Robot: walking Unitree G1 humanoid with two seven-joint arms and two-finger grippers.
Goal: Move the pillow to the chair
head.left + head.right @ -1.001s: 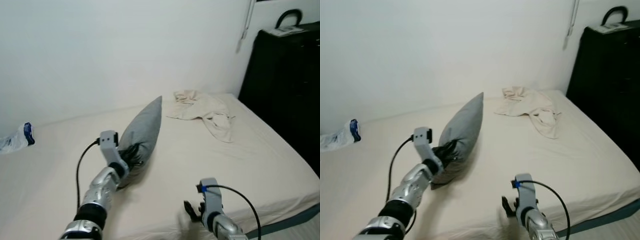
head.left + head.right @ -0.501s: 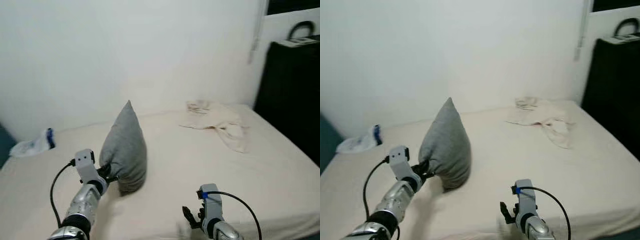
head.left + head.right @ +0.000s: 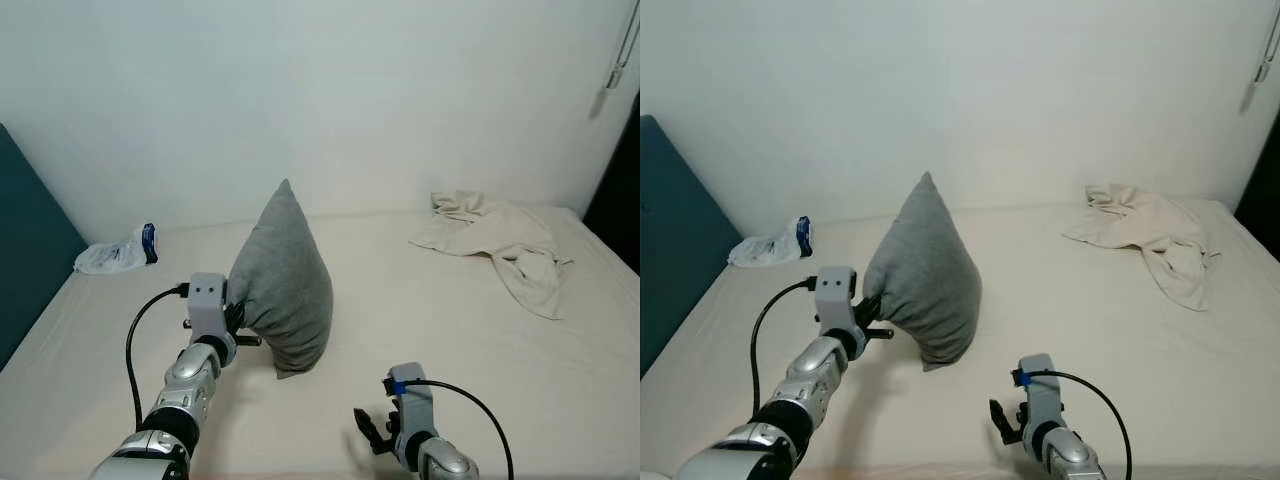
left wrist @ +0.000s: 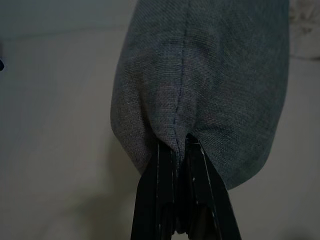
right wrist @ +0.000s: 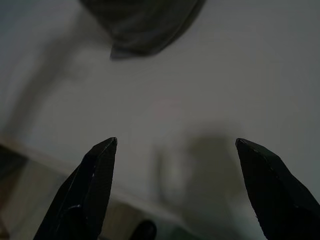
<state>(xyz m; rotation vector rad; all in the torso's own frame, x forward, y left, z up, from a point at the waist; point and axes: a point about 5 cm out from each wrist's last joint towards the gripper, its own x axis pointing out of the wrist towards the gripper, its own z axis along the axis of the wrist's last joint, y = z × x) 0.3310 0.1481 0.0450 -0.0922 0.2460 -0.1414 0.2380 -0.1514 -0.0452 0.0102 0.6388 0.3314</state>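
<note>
A grey pillow (image 3: 286,276) hangs upright, one corner pointing up, above the cream bed (image 3: 420,330). My left gripper (image 3: 240,322) is shut on the pillow's lower left edge; in the left wrist view its black fingers (image 4: 165,172) pinch the fabric along the pillow (image 4: 210,75) seam. My right gripper (image 3: 368,432) is low over the bed's front edge, open, with nothing between its fingertips (image 5: 102,165). The pillow (image 5: 142,25) bottom shows ahead of it in the right wrist view.
A crumpled beige cloth (image 3: 500,235) lies at the bed's far right. A clear plastic bag (image 3: 118,252) lies at the far left by the white wall. A teal headboard (image 3: 25,240) stands along the left side. A dark edge (image 3: 628,200) shows at far right.
The view has swung left: the black cabinet has mostly left the picture and the teal headboard has come in. The pillow stays gripped and has gone from tilted to upright. The right gripper stays low and open.
</note>
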